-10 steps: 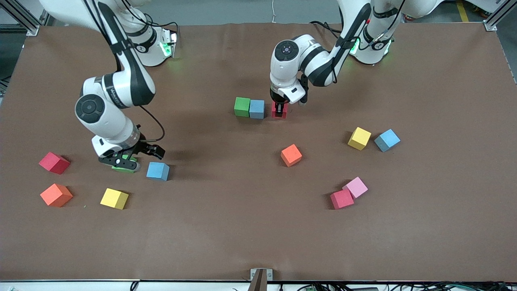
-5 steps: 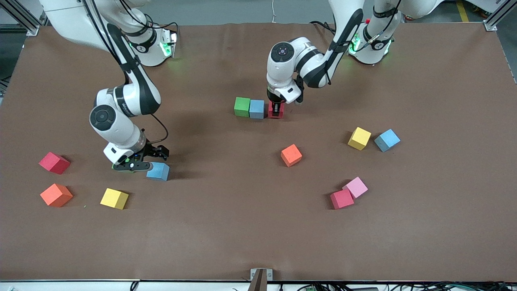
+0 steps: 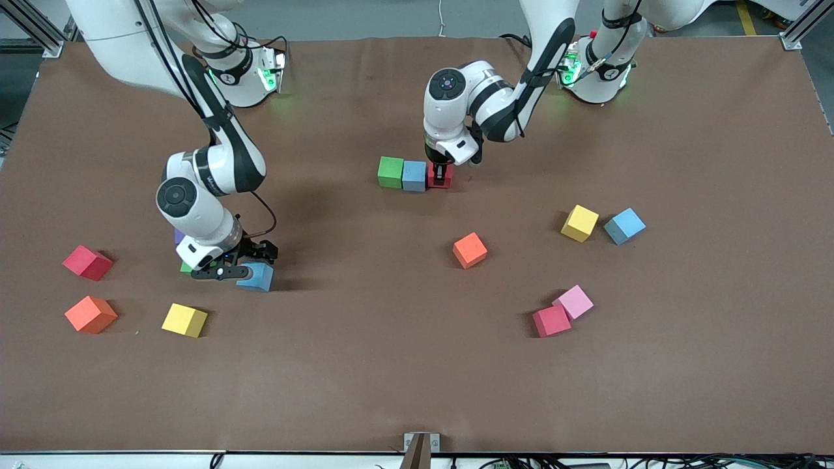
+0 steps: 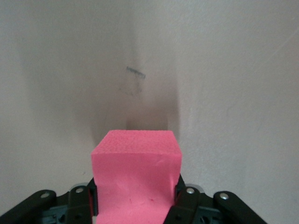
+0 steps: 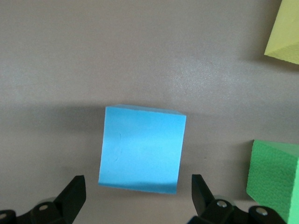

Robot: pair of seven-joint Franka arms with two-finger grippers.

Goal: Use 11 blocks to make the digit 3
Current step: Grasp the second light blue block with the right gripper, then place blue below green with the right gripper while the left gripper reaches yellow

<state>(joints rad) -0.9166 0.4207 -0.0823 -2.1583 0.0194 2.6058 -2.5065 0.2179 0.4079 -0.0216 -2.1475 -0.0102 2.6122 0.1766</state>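
A green block (image 3: 390, 172) and a blue block (image 3: 414, 176) sit touching in a row at mid-table. My left gripper (image 3: 443, 173) is shut on a red block (image 3: 433, 181), which stands against the blue one's end toward the left arm. In the left wrist view this red block (image 4: 135, 172) fills the space between my fingers (image 4: 184, 200). My right gripper (image 3: 225, 270) hangs open over the edge of another blue block (image 3: 257, 277). In the right wrist view that blue block (image 5: 142, 148) lies just ahead of my right gripper (image 5: 138, 198), apart from the fingertips.
Under the right arm lie a green block (image 3: 186, 267) and a purple one (image 3: 177, 236), mostly hidden. Red (image 3: 87, 262), orange (image 3: 90, 314) and yellow (image 3: 185, 320) blocks lie toward the right arm's end. Orange (image 3: 470, 250), yellow (image 3: 579, 223), blue (image 3: 624, 225), pink (image 3: 574, 301) and red (image 3: 551, 321) blocks lie toward the left arm's end.
My left gripper carried the red block sideways until it met the blue block in the row. My right gripper moved off the green block toward the loose blue block.
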